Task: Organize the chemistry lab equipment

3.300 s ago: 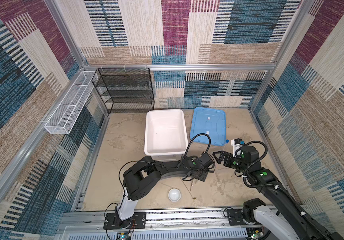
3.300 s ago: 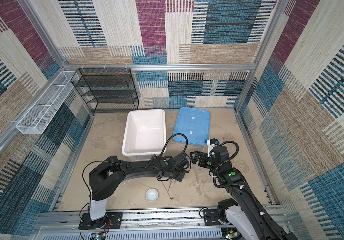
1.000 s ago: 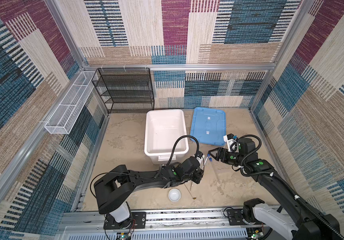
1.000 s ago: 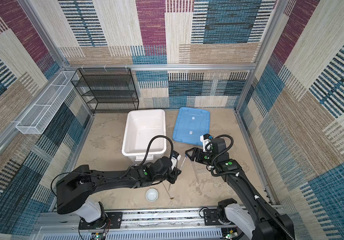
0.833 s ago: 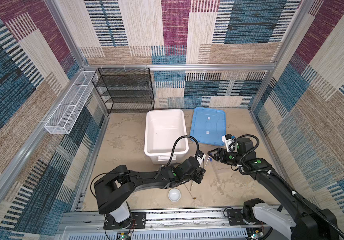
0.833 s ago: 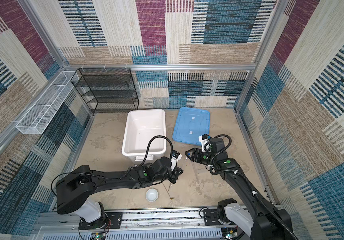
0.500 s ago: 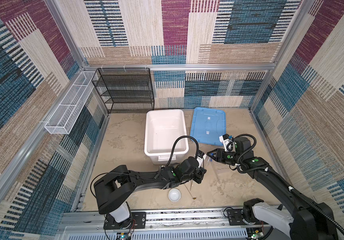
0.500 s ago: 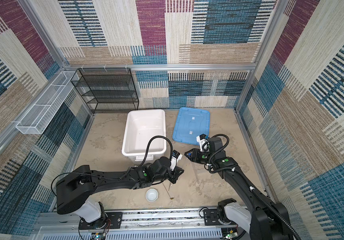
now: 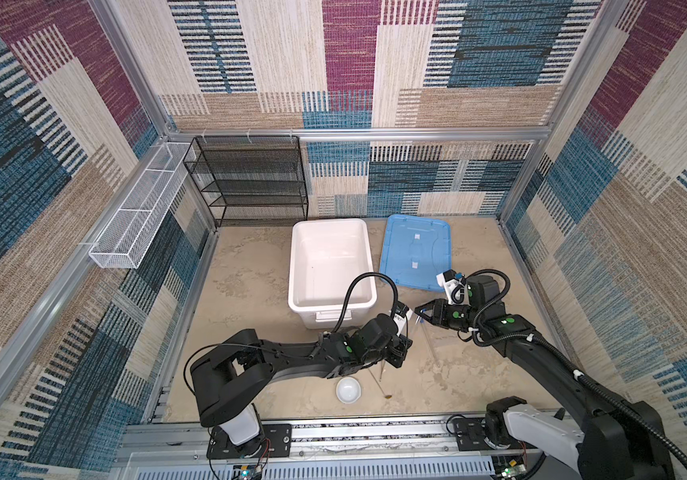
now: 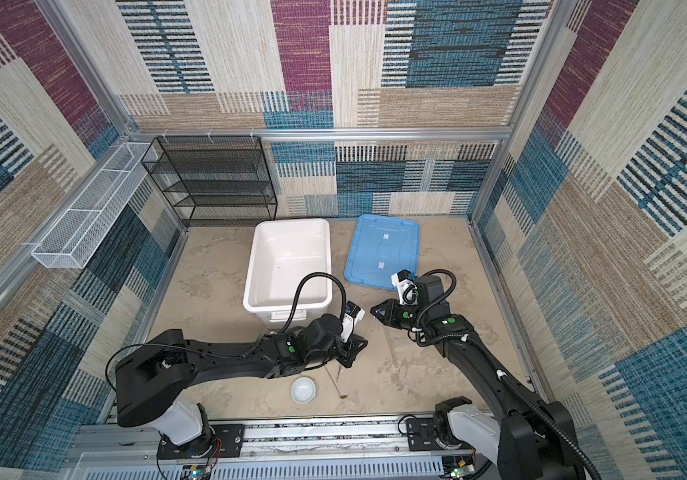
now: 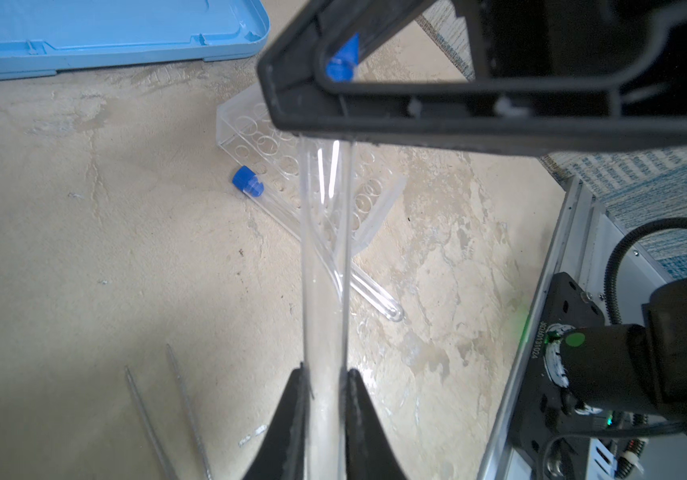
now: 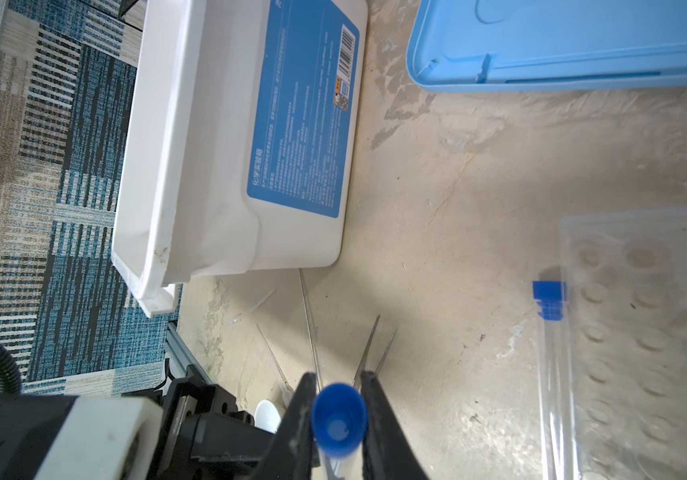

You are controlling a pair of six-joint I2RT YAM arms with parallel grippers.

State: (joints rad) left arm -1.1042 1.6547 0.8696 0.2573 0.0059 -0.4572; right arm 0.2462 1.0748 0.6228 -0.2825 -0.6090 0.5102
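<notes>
Beige tabletop: white tub, blue lid, tube rack, capped tube, tweezers, dish.

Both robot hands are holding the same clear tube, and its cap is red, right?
No, the cap is blue, not red; the right wrist view shows it pinched in the right hand. The rest is right: the left hand grips the body of the clear tube, and the right hand holds its capped end.
</notes>
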